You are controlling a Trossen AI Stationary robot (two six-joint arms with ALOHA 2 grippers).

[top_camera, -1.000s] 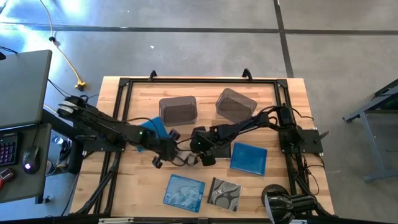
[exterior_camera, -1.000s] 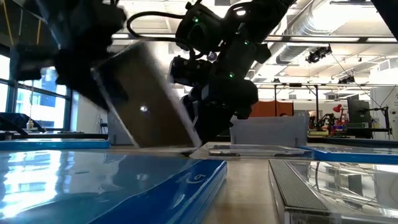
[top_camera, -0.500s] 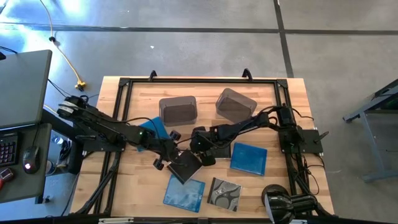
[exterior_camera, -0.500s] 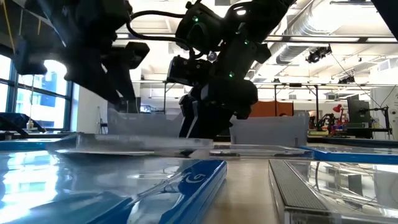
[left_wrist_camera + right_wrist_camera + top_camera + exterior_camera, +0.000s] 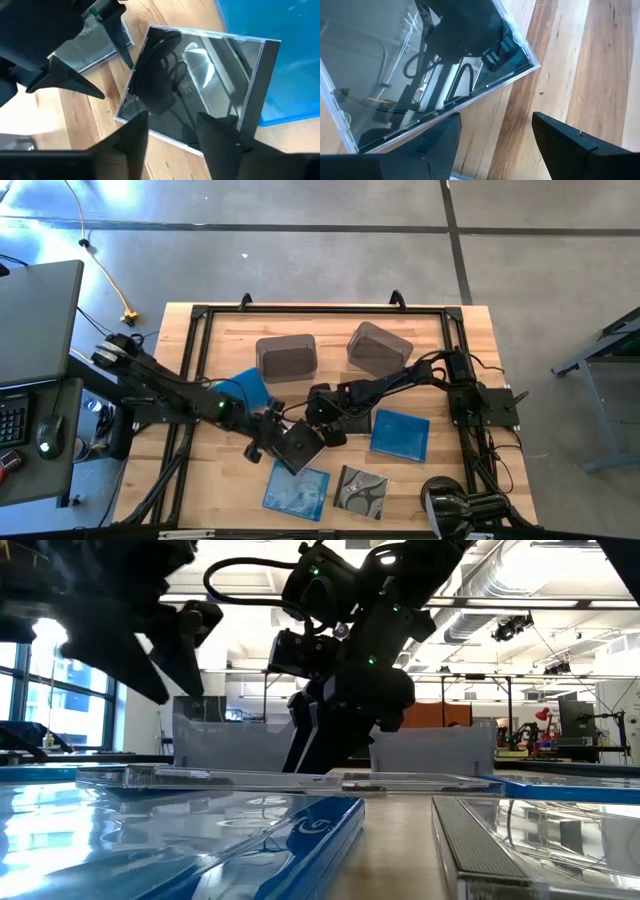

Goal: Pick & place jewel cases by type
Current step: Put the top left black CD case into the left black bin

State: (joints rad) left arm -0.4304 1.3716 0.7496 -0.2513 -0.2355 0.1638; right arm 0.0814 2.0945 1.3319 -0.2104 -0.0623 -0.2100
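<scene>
we see black jewel case (image 5: 298,447) flat on counter (image 5: 440,330), corner overlapping cloud-patterned blue case (image 5: 297,489). left tool (image 5: 262,442) just beside it, fingers spread, holding nothing. right tool (image 5: 330,420) wide, empty, hovering over another dark case. two grey bins (image 5: 287,357) behind; blue cases (image 5: 401,434) each side, silvery case (image 5: 361,491) near front.

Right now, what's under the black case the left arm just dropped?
The black case lies flat, one corner overlapping the cloud-patterned blue case, the rest on bare table. The left pincer stands open beside it. What the overlapped corner covers is hidden.
</scene>
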